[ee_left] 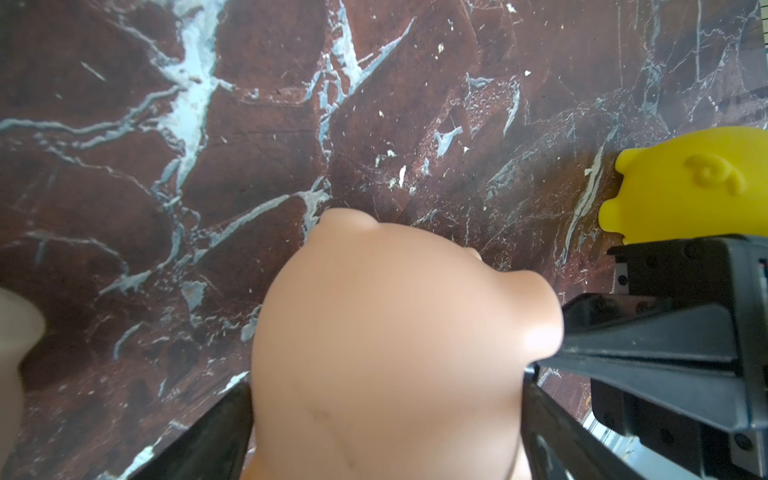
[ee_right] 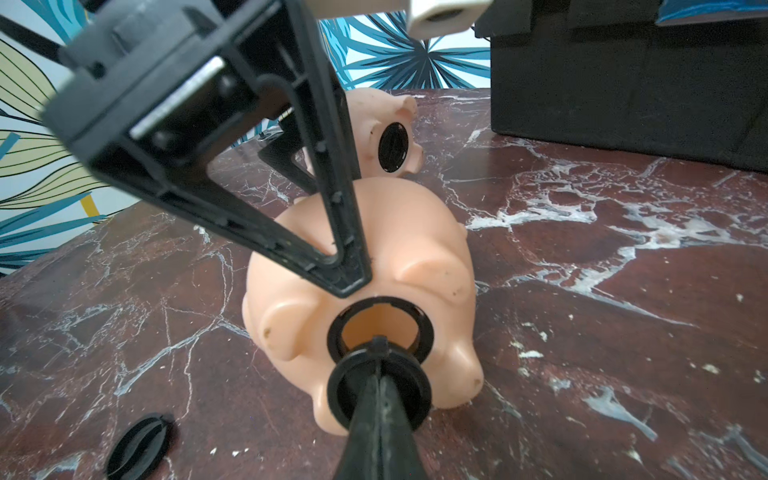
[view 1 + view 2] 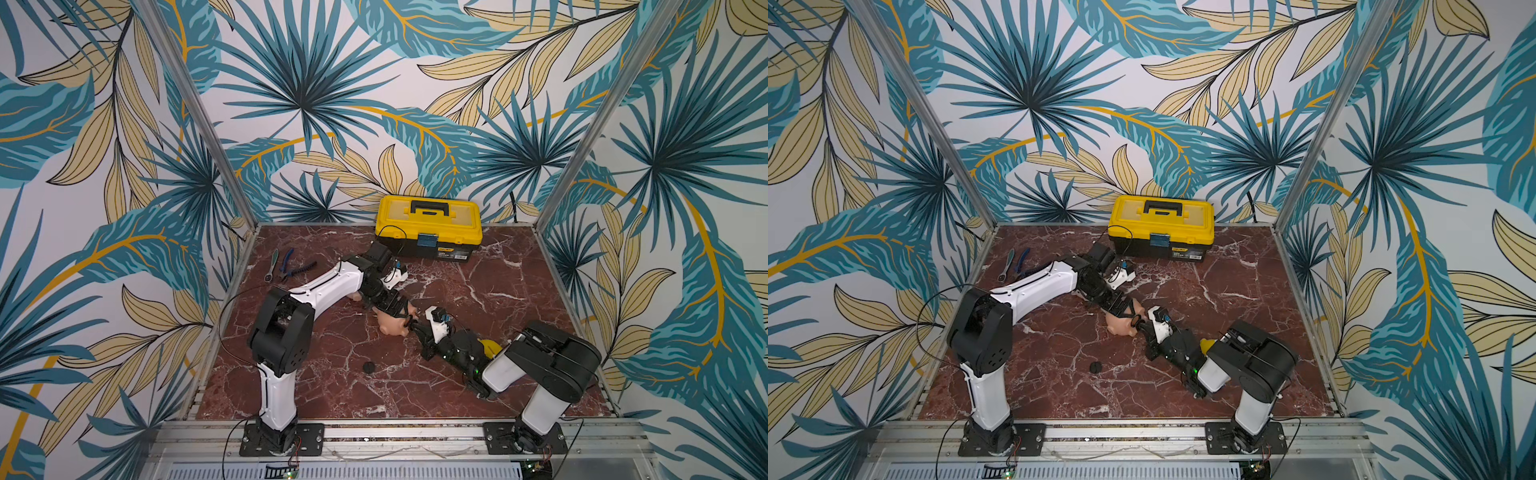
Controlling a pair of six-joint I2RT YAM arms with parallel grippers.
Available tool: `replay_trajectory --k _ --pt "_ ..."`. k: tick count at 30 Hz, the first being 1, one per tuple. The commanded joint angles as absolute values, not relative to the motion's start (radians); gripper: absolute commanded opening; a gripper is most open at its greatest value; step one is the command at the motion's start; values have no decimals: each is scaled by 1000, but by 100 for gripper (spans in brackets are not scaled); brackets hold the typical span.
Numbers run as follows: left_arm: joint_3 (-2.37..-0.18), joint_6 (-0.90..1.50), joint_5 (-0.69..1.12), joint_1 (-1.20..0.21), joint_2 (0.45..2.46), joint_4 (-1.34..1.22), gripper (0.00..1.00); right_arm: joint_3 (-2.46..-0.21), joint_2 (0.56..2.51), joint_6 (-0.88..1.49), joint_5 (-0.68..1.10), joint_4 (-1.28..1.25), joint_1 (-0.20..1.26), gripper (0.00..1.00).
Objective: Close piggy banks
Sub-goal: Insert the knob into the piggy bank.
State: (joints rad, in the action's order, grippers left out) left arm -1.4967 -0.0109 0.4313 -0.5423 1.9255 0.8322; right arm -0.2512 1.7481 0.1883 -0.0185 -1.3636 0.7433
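Your right gripper [image 2: 378, 347], pinching the black plug [image 2: 338, 390], sits just under the belly hole [image 2: 380, 324] of the peach pig [image 2: 415, 232], lower middle of frame; the left gripper [image 1: 386, 407] clamps this pig.

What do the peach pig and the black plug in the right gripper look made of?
The peach pig looks like moulded plastic or vinyl: smooth satin skin, soft highlights, faint seam. The black plug is probably hard plastic: semi-matte, crisp moulded rim and rib.
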Motion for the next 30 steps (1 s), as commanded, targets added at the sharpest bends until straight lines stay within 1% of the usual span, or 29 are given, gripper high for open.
replay_trajectory --k 1,30 --pt "-1468 -9 442 -540 1964 842 96 -251 1773 160 -25 -1429 751 0" --pt "-1460 -4 448 -536 1961 841 96 -290 1855 168 -66 -1428 755 0"
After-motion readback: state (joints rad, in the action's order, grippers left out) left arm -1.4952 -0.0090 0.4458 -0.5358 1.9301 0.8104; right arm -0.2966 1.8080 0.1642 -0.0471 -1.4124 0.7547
